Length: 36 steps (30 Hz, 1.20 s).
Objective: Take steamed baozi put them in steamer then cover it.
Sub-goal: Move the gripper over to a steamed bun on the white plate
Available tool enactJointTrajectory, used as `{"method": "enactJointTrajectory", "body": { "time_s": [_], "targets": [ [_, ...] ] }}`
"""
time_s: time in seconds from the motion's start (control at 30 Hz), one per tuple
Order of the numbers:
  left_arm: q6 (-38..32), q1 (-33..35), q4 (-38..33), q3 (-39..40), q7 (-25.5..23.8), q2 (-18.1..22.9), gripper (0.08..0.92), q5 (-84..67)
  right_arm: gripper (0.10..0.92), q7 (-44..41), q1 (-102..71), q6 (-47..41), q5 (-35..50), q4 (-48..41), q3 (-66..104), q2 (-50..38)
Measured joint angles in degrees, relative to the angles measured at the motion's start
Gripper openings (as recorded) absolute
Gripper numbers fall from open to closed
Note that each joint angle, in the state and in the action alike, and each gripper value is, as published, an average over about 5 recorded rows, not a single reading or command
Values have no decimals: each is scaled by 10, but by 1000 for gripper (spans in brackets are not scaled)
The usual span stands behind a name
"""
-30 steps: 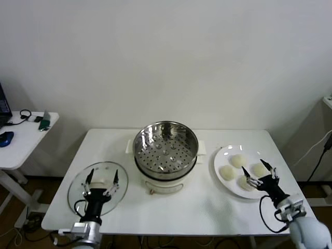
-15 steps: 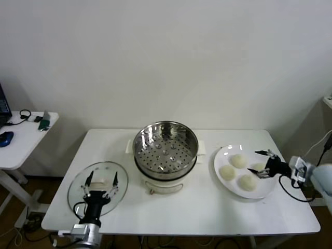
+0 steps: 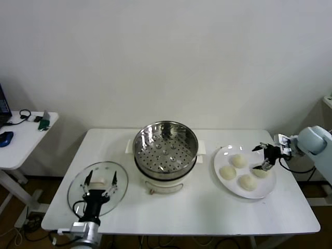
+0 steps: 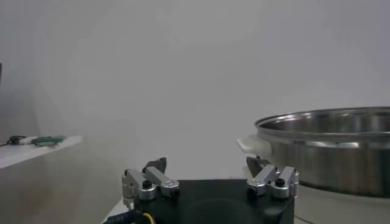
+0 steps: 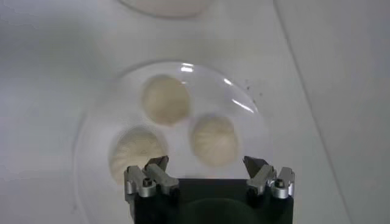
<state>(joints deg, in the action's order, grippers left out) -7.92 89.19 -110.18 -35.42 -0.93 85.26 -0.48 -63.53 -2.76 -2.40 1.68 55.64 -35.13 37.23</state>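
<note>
Four cream-white baozi lie on a white plate (image 3: 263,190) at the right: one at the back (image 3: 238,161), one on the left (image 3: 227,172), one at the front (image 3: 247,182), one on the right (image 3: 260,171). My right gripper (image 3: 263,157) hangs open just above the right baozi, reaching in from the right. The right wrist view shows three baozi (image 5: 213,140) on the plate (image 5: 97,134) ahead of the open right gripper (image 5: 206,167). The empty steel steamer (image 3: 166,150) stands mid-table. The glass cover (image 3: 78,193) lies flat at the left, with my open left gripper (image 3: 101,182) parked above it.
The steamer's wall (image 4: 329,146) fills the right of the left wrist view, past the left gripper (image 4: 210,167). A small white side table (image 3: 23,136) with loose items stands off to the left. A white wall runs behind the table.
My right arm has swung from the table's front edge round to the right side; its gripper now sits open over the right baozi. The left arm has not moved.
</note>
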Motion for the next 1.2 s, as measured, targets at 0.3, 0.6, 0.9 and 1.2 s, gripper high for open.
{"method": "enactJointTrajectory", "body": {
  "time_s": [0.3,0.6,0.9,1.2],
  "targets": [
    [-1,-2,2,-5,-5,-4,823,9,823,-13,74,27,-26,-133,-102,98],
    [-2,-3,6,-6,-5,-7,823,13,823,-17,95,46,-57,-227,-136,178],
    [-2,-6,8,-5,-6,-11,823,15,823,-18,94,57,-83,-273,-147,219],
    [-2,-3,10,-8,-5,-11,823,16,823,-18,84,66,-101,-298,-147,244]
  ]
}}
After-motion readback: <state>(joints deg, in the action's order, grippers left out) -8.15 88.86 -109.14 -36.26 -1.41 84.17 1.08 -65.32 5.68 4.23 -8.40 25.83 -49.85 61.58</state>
